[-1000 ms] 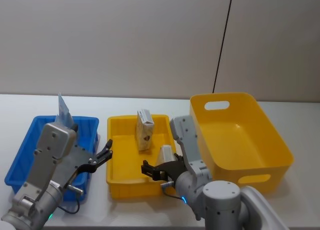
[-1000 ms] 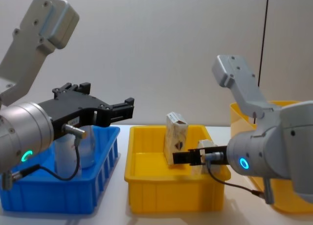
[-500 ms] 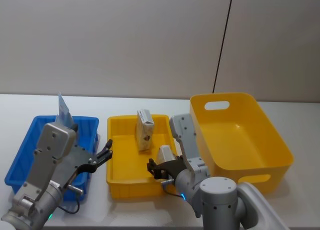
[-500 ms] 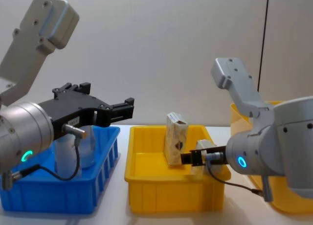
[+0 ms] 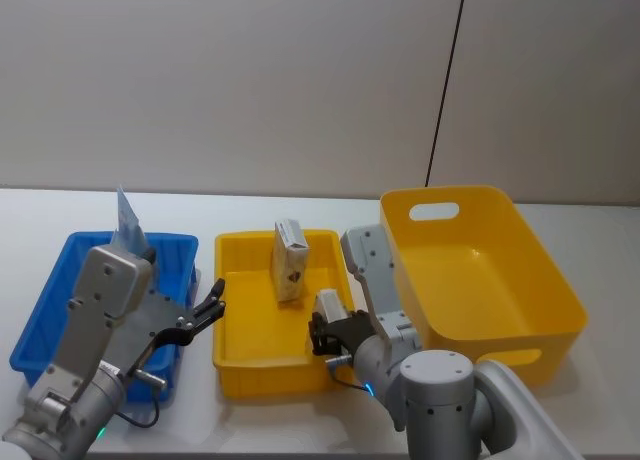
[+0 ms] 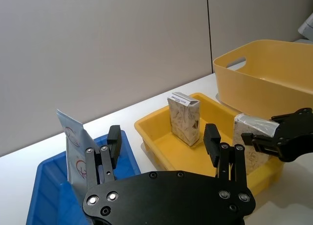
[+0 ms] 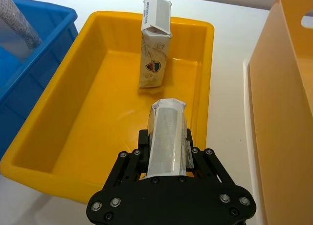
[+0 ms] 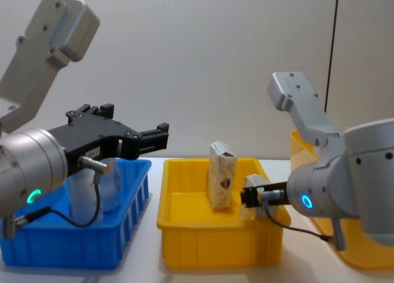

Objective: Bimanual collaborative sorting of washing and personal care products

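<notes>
Gripping one carton [image 7: 167, 137], the closed right jaws could topple the standing carton [image 7: 155, 44] just ahead if swung forward; the left jaws gape empty.

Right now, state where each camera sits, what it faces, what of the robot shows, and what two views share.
Head: high on the robot, looking down at the yellow tray; both arms show, left hand open, right hand shut on the held carton.
Chest: lower, looking level at the tray's side; both arms at the edges.
Left wrist: behind the open left hand, facing the tray.
Right wrist: above the right hand, looking down into the tray.
Shared: both wrist views show the standing carton.
</notes>
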